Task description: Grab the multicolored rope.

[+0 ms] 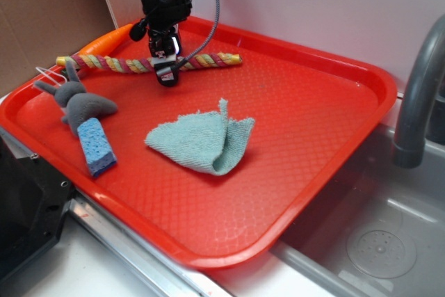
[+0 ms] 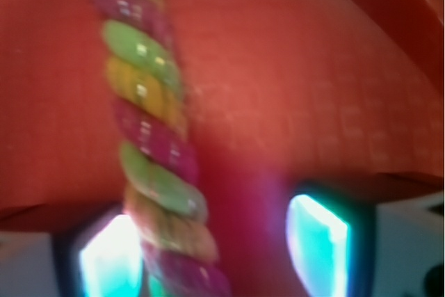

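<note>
The multicolored rope point(image 1: 208, 60), twisted from yellow, maroon-pink and pale green strands, lies across the far part of the red tray point(image 1: 313, 144). My gripper point(image 1: 165, 69) stands down over the rope's middle. In the wrist view the rope point(image 2: 149, 137) runs from the top down between my two fingers, close to the left fingertip point(image 2: 108, 259), with a gap to the right one. The gripper point(image 2: 215, 252) is open, with the jaws either side of the rope. The picture is blurred.
An orange carrot toy point(image 1: 104, 41) lies behind the rope's left end. A grey stuffed mouse point(image 1: 82, 104) and a blue sponge point(image 1: 96, 145) are at the tray's left. A crumpled teal cloth point(image 1: 201, 142) lies mid-tray. A grey faucet point(image 1: 416, 95) and a sink point(image 1: 375, 241) are on the right.
</note>
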